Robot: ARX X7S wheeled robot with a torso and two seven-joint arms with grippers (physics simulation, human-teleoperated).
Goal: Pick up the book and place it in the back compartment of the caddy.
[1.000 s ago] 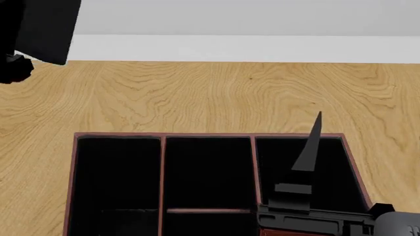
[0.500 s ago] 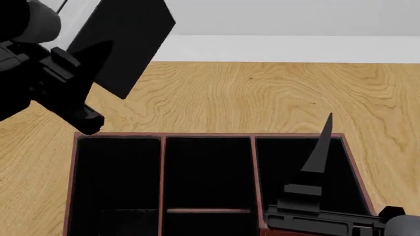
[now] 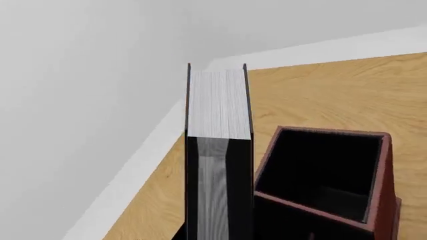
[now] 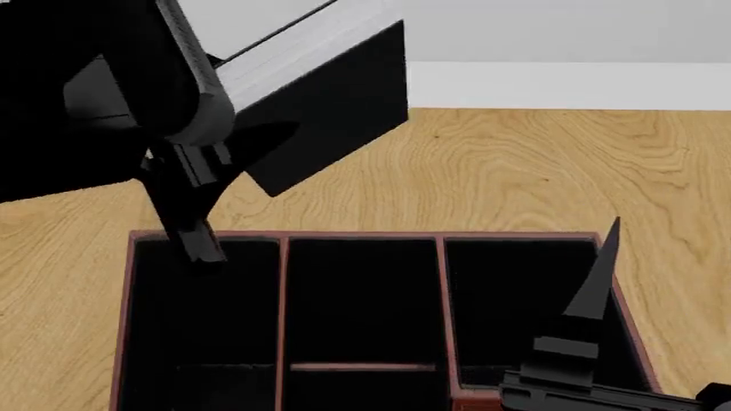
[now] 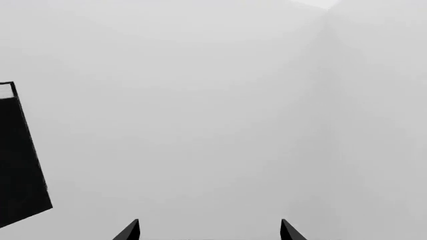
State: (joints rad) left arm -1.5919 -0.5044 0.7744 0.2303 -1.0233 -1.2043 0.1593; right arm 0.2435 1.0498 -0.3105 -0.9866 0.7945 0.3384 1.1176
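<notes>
The book point(image 4: 331, 111), black with white page edges, hangs tilted in the air above the caddy's far left corner, and my left gripper point(image 4: 234, 137) is shut on it. In the left wrist view the book point(image 3: 219, 105) stands between the jaws of the left gripper point(image 3: 219, 235), page edges facing the camera, with the red-brown caddy point(image 3: 320, 170) beside it. The caddy point(image 4: 365, 235) lies below in the head view; its back compartment point(image 4: 359, 300) shows only black lining. My right gripper point(image 4: 605, 257) is open over the caddy's right section, and nothing sits in the right gripper point(image 5: 208, 232).
A wooden floor point(image 4: 514, 163) stretches behind the caddy to a white skirting and grey wall point(image 4: 571, 34). A thin cross divider point(image 4: 359, 366) splits the middle column. The book's black cover point(image 5: 20, 160) shows at the right wrist view's edge.
My left arm has swung the book rightward and closer, over the caddy's far left corner. The right gripper has drifted a little to the right and stays open.
</notes>
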